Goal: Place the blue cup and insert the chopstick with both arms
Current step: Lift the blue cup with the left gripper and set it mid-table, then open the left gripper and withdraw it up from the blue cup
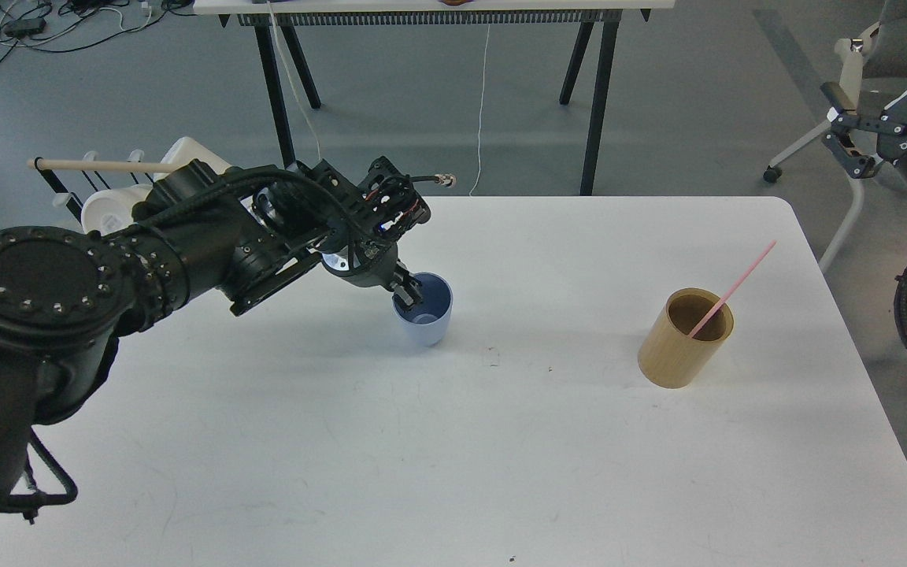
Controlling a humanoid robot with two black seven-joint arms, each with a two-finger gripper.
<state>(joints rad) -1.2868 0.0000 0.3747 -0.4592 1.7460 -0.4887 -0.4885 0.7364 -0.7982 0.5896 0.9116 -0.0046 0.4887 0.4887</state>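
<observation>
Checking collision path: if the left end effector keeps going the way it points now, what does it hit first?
The left end effector points down into the blue cup, at its near-left rim. Straight on, it likely meets the cup's inner wall or bottom first; depth is unclear from one view.

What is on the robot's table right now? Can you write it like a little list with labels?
table: white table
blue cup: blue cup, upright, left of middle
left gripper: left gripper, at the cup's near-left rim, one finger inside; grip unclear
chopstick: pink chopstick, leaning in the tan holder, not in the cup
tan holder: tan holder, upright, on the right
right gripper: right gripper, raised off the table at far right, open, empty
</observation>
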